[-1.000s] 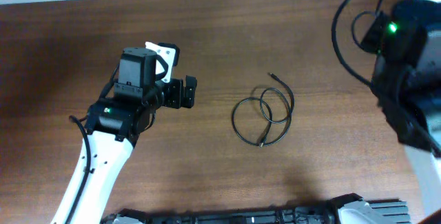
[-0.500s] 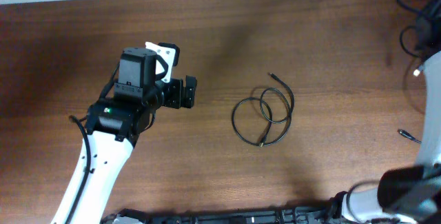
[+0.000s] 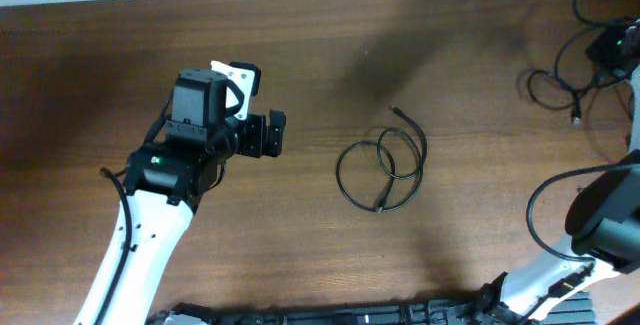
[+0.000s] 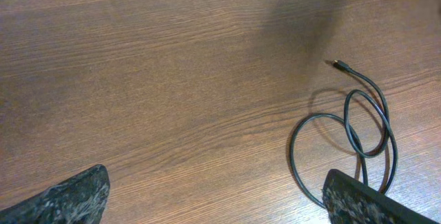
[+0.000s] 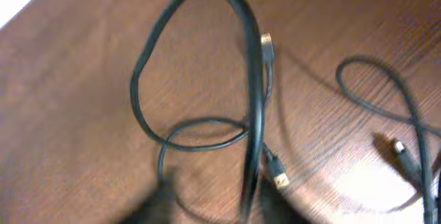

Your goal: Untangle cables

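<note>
One thin black cable (image 3: 340, 173) lies coiled in two overlapping loops at the table's middle, its plug (image 3: 394, 110) pointing up-left. My left gripper (image 3: 268, 133) hovers left of it, open and empty. The left wrist view has that coil (image 4: 291, 155) beside the right finger (image 4: 365, 200), with the left gripper (image 4: 217, 200) over bare wood. More cables (image 3: 556, 83) lie tangled at the far right. In the blurred right wrist view a cable loop (image 5: 256, 100) rises between the parted fingers of my right gripper (image 5: 210, 207). Gold-tipped plugs (image 5: 279, 178) lie beside it.
The right arm (image 3: 600, 227) curves along the right edge, the cable it is letting go near the far right corner. A silver-tipped plug (image 5: 398, 147) lies on the wood to the right. A dark rail (image 3: 400, 315) runs along the front edge.
The right arm has lowered at the upper right, bringing down a cable by the far right corner. Its fingers have parted. The left arm and the middle coil have not moved.
</note>
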Action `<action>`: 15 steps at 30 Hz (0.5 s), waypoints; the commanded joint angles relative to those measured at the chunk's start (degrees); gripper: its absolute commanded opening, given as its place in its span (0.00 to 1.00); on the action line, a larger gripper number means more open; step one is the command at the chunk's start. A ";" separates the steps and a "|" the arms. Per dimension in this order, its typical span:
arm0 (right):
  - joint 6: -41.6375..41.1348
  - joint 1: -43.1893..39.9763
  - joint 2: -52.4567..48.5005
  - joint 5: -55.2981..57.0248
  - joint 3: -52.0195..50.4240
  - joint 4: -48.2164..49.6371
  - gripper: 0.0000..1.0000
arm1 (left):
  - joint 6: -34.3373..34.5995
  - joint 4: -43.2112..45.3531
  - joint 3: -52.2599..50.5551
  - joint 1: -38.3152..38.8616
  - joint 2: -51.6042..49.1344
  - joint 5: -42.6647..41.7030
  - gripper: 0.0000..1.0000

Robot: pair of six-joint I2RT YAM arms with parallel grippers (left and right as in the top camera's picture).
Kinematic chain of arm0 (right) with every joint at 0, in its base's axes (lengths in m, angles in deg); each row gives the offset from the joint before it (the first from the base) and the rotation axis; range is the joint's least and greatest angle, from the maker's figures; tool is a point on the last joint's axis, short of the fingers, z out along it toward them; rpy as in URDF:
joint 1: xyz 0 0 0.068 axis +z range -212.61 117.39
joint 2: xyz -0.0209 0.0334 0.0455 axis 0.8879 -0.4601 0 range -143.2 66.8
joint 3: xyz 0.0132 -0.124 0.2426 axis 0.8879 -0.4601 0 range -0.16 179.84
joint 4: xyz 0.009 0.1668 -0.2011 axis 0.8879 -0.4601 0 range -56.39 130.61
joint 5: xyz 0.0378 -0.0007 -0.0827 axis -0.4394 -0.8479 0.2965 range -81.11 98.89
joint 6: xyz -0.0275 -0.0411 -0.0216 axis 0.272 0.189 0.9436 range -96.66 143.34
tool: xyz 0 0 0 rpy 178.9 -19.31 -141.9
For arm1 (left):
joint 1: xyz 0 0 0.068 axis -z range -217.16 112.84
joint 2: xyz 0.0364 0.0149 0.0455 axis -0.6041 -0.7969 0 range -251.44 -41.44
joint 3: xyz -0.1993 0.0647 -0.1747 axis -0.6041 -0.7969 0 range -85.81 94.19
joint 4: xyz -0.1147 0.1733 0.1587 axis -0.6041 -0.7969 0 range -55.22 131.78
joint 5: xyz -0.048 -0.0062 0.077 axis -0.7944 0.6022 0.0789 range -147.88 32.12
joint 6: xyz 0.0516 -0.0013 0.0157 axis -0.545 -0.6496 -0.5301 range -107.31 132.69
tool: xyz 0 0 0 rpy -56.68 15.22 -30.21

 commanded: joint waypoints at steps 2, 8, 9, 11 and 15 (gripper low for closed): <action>-0.09 0.13 -1.18 -1.09 0.94 -1.51 0.82 | 0.72 -0.07 0.52 -0.17 0.76 0.39 0.99; 3.82 0.13 -1.16 -4.79 0.94 -7.63 0.90 | 0.72 -0.04 0.52 -0.17 0.76 0.39 0.99; 7.93 0.15 -1.05 -9.16 0.94 -8.90 0.90 | 0.74 -0.04 0.52 -0.17 0.76 0.39 0.99; 12.07 0.15 -0.72 -14.80 0.94 -10.75 0.90 | 0.74 -0.04 0.52 -0.17 0.76 0.39 0.99; 20.41 0.15 1.20 -23.19 0.96 -16.68 0.90 | 0.72 -0.04 0.52 -0.17 0.76 0.39 0.99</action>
